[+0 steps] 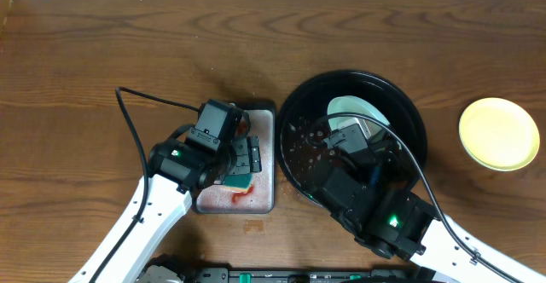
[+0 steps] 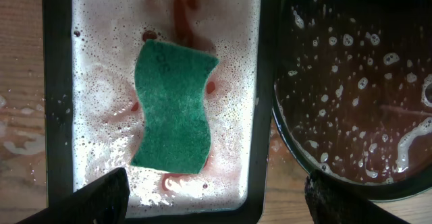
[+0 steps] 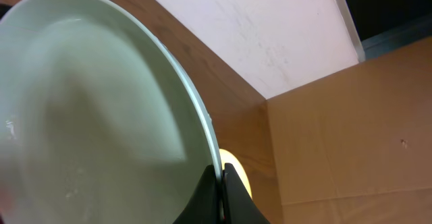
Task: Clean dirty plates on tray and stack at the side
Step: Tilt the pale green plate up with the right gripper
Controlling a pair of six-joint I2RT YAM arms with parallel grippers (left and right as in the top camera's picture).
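Note:
My right gripper is shut on the rim of a pale mint-white plate and holds it tilted over the black tray; that plate shows in the overhead view. The yellow plate lies on the wooden tabletop at the right and peeks out behind the jaws in the right wrist view. My left gripper is open and empty above the teal sponge in the silver pan. The tray's wet rim shows in the left wrist view. A third plate is not visible.
The pan holds foamy, reddish water and stands just left of the tray. A cable runs from the left arm across the table. A cardboard wall stands beyond the table's far right.

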